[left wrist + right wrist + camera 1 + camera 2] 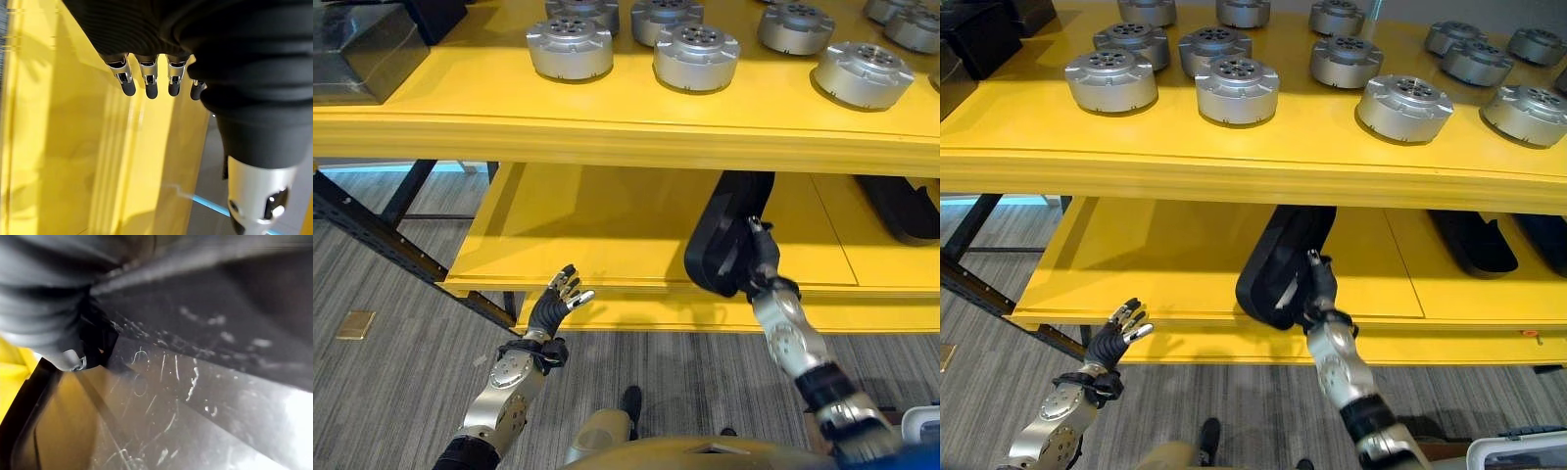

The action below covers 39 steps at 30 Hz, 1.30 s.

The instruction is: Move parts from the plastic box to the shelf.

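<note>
1. Leftmost, the left hand [558, 300] hovers empty with fingers spread, near the lower shelf [548, 230] edge
2. Rightward, the right hand [1317, 284] grips a black part [1283, 257], tilted on edge over that shelf
3. Placing seems underway; next, lay it flat, then let go

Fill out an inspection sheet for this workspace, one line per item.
Surface: yellow shelf with an upper level and a lower level; both look clean.
Job's things: black part at the lower level's front edge, tilted up, at the right hand. Two more black parts lie further right on that level.
Clutter: round silver metal parts in rows on the upper level; black box at its left end.
Hands: left hand free, fingers relaxed, in front of the lower level; right hand against the black part, grip unclear.
Cables: nothing seen.
Surroundings: grey carpet floor; black frame brace at left.
</note>
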Motion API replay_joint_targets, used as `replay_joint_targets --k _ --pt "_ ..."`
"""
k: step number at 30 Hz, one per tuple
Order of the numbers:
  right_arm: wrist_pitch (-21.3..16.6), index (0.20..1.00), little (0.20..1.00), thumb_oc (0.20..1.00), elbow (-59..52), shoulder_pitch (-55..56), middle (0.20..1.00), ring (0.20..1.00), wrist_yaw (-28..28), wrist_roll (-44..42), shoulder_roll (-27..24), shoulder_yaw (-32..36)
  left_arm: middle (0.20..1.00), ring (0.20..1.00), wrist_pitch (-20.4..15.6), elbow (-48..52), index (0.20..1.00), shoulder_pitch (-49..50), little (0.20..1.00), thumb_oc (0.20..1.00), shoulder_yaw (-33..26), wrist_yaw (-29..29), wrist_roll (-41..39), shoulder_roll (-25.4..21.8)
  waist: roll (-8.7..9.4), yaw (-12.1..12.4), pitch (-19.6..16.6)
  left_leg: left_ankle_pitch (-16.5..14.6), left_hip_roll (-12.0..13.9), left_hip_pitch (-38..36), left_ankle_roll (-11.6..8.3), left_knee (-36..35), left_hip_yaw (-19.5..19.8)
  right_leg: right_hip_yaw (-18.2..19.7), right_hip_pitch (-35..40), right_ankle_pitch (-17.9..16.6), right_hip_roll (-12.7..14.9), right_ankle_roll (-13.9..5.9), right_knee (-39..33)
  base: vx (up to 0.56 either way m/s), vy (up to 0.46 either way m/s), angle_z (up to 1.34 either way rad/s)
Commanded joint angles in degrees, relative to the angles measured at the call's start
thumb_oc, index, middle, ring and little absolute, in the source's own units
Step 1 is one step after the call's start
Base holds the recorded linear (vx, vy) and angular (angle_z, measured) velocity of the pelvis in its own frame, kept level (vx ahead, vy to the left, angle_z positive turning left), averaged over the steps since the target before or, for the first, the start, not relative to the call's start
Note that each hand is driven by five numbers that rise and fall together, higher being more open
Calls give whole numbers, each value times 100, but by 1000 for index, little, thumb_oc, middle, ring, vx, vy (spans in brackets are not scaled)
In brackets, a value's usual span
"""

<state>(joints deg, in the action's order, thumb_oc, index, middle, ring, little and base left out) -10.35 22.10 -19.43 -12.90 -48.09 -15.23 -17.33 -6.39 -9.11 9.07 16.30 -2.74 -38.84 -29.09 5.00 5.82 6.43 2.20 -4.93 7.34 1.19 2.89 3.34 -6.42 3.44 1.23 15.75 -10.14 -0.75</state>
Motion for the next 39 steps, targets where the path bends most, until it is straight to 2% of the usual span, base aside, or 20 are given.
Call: replay_joint_targets --k 1,3,4,5,9,12,18,20,23,29,31,34,39 --pt "-193 200 200 200 -17 -984 200 200 -160 66 -537 -107 1000 1000 -120 653 1000 -79 1000 1000 98 155 -106 -184 -114 38 114 -367 714 234 -378 432 36 -37 -550 -356 -165 120 362 -177 -73 2" --pt "-154 200 200 200 669 -2344 200 200 -316 -4 -1020 -244 1000 1000 -191 748 1000 -458 1000 1000 353 128 -314 -407 -183 69 595 -312 795 757 -477 786 86 2 -1175 -214 -242 187 883 -330 -89 -1" --pt "-158 200 200 200 687 -2369 200 200 -308 -11 -1025 -246 1000 1000 -193 740 1000 -476 1000 1000 352 128 -315 -402 -188 70 597 -320 797 784 -478 809 87 7 -1205 -203 -243 189 910 -342 -62 -7" --pt "-116 200 200 200 1180 -3131 200 200 -407 -47 -1311 -340 1000 1000 -250 788 1000 -713 1000 1000 436 87 -391 -494 -253 69 852 -330 811 1107 -520 1112 121 26 -1576 -95 -260 230 1307 -164 -26 8" --pt "-31 200 200 200 1931 -4085 200 200 -475 -63 -1605 -468 1000 1000 -303 894 1000 -906 1000 1000 517 39 -432 -461 -354 64 1043 -424 826 1665 -582 1656 151 63 -2180 104 -297 275 1984 -151 -16 3" --pt "80 200 200 200 2930 -5046 200 200 -598 58 -1879 -682 1000 1000 -315 928 1000 -1041 1000 1000 609 -39 -471 -388 -456 94 1236 -486 878 2281 -619 2108 195 103 -2879 316 -337 362 2651 -142 -38 2" --pt "159 200 200 200 3974 -5772 200 200 -699 330 -2265 -909 1000 1000 -328 934 1000 -1165 1000 1000 737 -141 -421 -275 -602 146 1388 -583 877 2938 -639 2595 246 133 -3606 548 -319 425 3287 -54 -30 4" --pt "165 200 200 200 4143 -5879 200 200 -722 357 -2334 -971 1000 1000 -339 914 1000 -1217 1000 1000 780 -147 -403 -277 -616 148 1399 -586 877 3001 -639 2618 259 129 -3680 568 -325 435 3336 -20 -25 7" --pt "229 200 200 200 4725 -6274 200 200 -756 587 -2694 -1149 1000 1000 -349 875 1000 -1347 1000 1000 935 -176 -343 -291 -694 204 1466 -561 864 3240 -638 2618 314 120 -3968 622 -315 435 3484 -10 -39 2" --pt "286 200 200 200 4984 -6453 200 200 -748 852 -2929 -1363 1000 1000 -386 834 1000 -1470 1000 1000 1049 -193 -300 -282 -710 206 1507 -534 830 3338 -630 2577 345 95 -4042 653 -305 432 3501 6 -25 8" --pt "418 200 200 200 5150 -6549 200 200 -699 1641 -3175 -1798 1000 1000 -449 784 1000 -1558 1000 1000 1064 -228 -200 -282 -702 218 1562 -510 798 3376 -623 2560 382 43 -4059 664 -293 435 3514 18 -30 6" --pt "441 200 200 200 5183 -6555 200 200 -685 1834 -3278 -1894 1000 1000 -467 770 1000 -1569 1000 1000 1057 -233 -174 -276 -710 225 1569 -503 797 3380 -621 2548 397 21 -4053 664 -277 429 3507 10 -15 5" --pt "584 200 200 200 5438 -6747 200 200 -638 2680 -3596 -2310 1000 1000 -582 702 1000 -1639 1000 1000 1023 -217 -125 -290 -723 284 1585 -479 756 3395 -602 2520 455 -18 -4046 679 -258 422 3526 14 -11 8"
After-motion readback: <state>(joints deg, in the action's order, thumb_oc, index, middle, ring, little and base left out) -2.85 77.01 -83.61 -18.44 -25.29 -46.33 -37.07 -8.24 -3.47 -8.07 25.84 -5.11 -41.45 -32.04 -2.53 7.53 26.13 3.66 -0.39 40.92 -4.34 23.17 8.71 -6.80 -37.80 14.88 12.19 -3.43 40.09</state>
